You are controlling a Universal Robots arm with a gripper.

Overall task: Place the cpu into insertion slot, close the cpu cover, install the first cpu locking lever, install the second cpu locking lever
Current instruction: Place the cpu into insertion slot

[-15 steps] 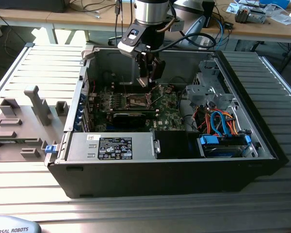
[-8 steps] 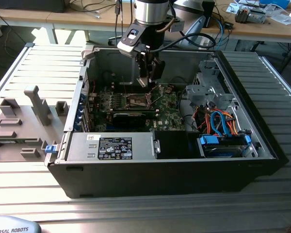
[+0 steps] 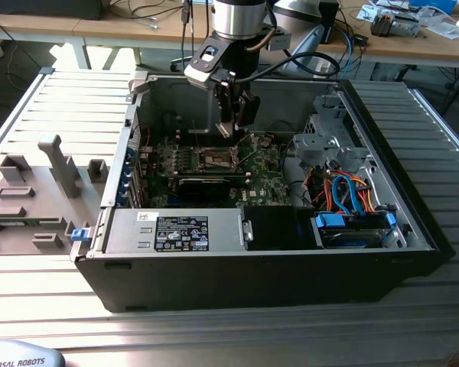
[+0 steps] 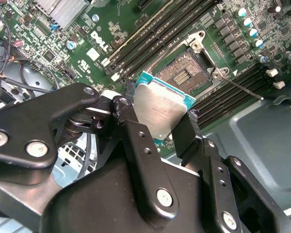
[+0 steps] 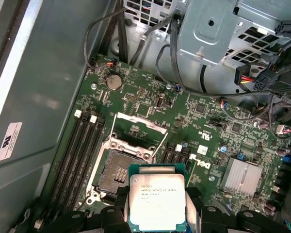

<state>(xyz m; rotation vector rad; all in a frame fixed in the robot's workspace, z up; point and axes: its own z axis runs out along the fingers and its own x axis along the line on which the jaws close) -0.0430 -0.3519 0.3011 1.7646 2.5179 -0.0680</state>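
Jaws gripping the cpu by its edges, clear above open insertion slot

a robotics lab or workshop: an opened computer case sits on a ribbed aluminium table beside grey fixtures, and wooden tables behind carry loose cables and electronic parts.

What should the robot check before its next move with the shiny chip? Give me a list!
1. Gripper clamps the cpu by two opposite edges: ok.
2. Insertion slot is empty, nothing lying in it: ok.
3. Cpu cover is flipped up, off the slot: ok.
4. Locking lever is swung up, out of the way: ok.
5. Cpu corners match the slot's corners: cannot tell.
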